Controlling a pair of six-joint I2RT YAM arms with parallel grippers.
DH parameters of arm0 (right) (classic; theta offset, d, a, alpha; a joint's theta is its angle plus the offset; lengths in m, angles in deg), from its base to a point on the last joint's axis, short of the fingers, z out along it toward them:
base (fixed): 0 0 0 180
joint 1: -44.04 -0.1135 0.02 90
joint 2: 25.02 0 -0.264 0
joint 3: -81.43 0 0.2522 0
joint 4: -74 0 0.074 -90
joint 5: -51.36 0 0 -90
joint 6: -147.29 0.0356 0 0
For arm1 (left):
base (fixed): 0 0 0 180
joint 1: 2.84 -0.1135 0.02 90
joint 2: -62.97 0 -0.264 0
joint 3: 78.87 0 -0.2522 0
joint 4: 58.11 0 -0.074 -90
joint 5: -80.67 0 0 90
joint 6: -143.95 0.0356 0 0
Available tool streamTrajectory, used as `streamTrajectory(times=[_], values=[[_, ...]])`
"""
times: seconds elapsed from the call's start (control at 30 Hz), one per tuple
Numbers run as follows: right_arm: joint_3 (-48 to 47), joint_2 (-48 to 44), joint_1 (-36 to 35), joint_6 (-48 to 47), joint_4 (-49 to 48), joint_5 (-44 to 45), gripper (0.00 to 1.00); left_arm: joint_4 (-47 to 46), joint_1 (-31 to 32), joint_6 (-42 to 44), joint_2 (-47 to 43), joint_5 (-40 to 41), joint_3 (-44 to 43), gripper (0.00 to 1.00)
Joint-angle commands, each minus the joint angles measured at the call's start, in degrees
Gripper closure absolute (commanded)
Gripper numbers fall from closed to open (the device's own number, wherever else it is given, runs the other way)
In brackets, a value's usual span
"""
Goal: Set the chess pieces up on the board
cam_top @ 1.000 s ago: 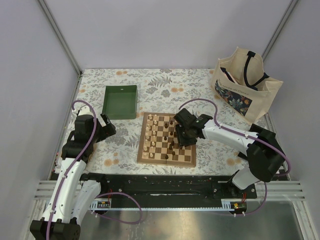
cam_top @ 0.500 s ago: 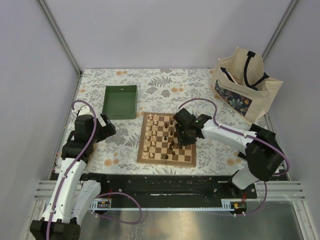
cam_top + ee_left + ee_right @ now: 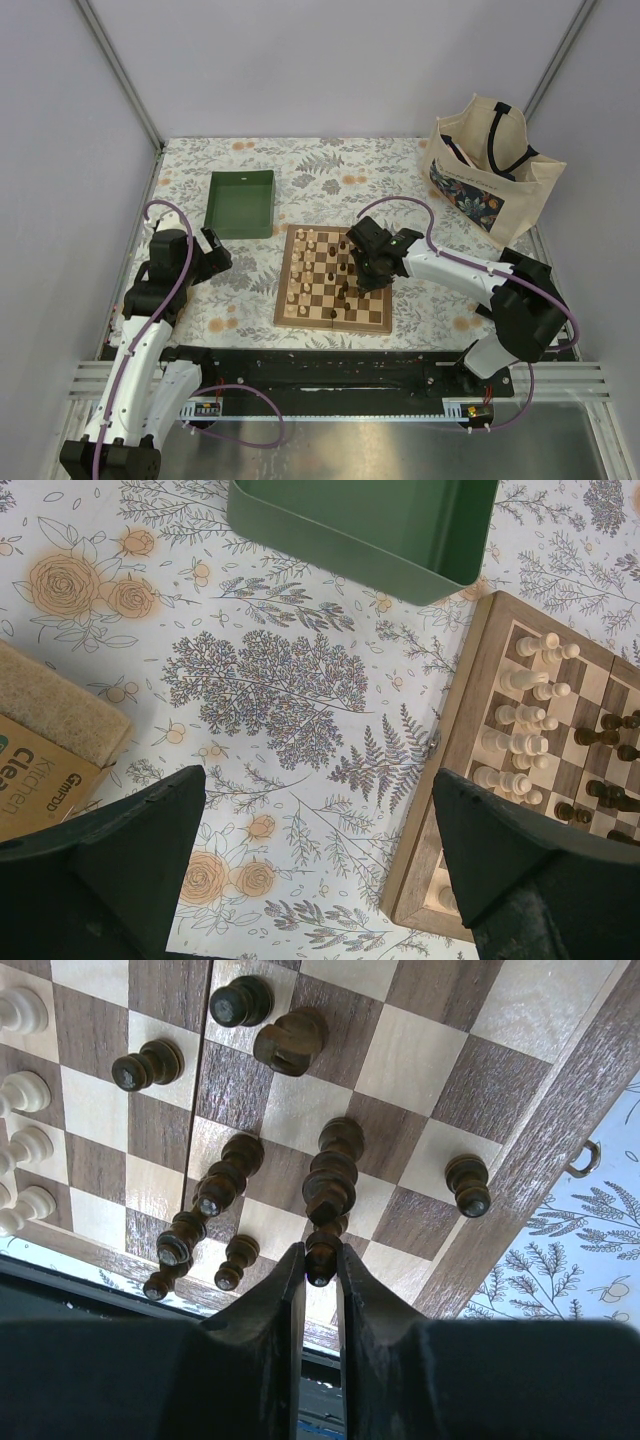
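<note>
The board (image 3: pixel 300 318) lies in the middle of the table with cream chess pieces (image 3: pixel 303 268) along its left side and dark ones (image 3: pixel 345 290) near the middle. My right gripper (image 3: pixel 320 1260) is shut on the top of a dark chess piece (image 3: pixel 323 1250) standing on the board (image 3: pixel 400 1060), with another tall dark piece (image 3: pixel 330 1175) just beyond it. My left gripper (image 3: pixel 320 870) hangs open over the cloth left of the board's (image 3: pixel 460 770) edge, holding nothing. Cream pieces (image 3: pixel 515 725) line that edge.
A green tray (image 3: pixel 241 203) sits behind the board at the left. A cloth tote bag (image 3: pixel 490 170) stands at the back right. A sponge and a cardboard packet (image 3: pixel 40 750) lie on the floral cloth left of my left gripper.
My right gripper has closed onto the dark piece and shifted slightly left over the board. The left arm has not moved.
</note>
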Motion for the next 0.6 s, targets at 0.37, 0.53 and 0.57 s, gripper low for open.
streamTrajectory(times=[0.37, 0.53, 0.57], values=[[-6.67, -10.48, 1.25, -5.78, 10.76, 9.86, 0.86, -2.59, -0.23, 0.51, -0.50, -0.09, -1.42, 0.01], [-9.05, -8.82, 6.44, -7.36, 10.24, 9.52, 0.86, -2.59, -0.23, 0.51, -0.94, -0.09, -1.24, 0.01], [-9.48, -8.03, 7.49, -7.71, 9.80, 9.34, 0.86, -2.59, -0.23, 0.51, -1.12, -0.01, -1.24, 0.01]])
